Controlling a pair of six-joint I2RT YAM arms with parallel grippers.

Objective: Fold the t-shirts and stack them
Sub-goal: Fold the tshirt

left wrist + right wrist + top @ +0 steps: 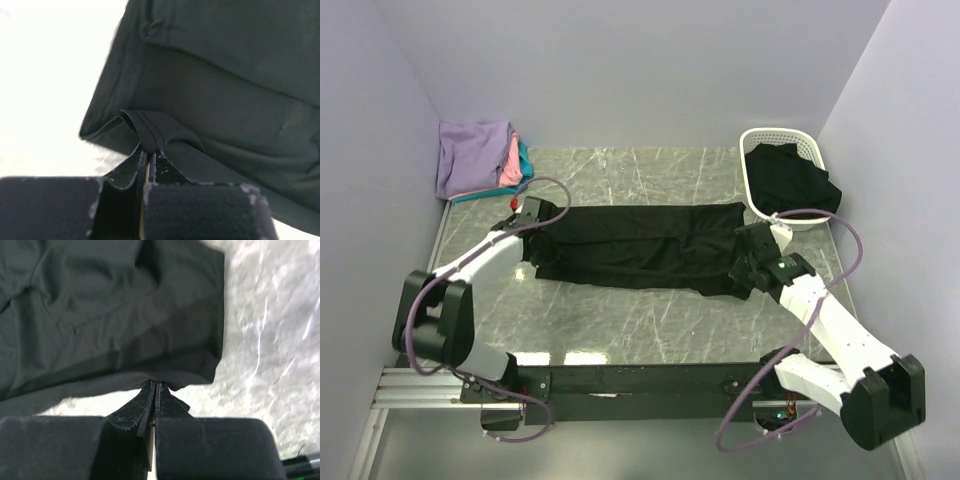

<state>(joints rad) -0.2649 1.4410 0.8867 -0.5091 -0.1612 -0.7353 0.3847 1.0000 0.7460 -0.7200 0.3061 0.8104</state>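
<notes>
Partly hidden: black t-shirt (640, 245) hem inside left gripper (148, 154)

Left wrist, black t-shirt (225, 75): runs off the top and right edges, far end unseen.
Right wrist, same shirt: cut by the top and left edges.
Left wrist, table (45, 75): blown out white, no veining readable.
Back corner, pink shirt (510, 162) and teal shirt (524, 158): only slivers showing under the lavender shirt (472, 155).
Inside the basket (780, 133): black cloth (790, 180), number of pieces can't be told.
</notes>
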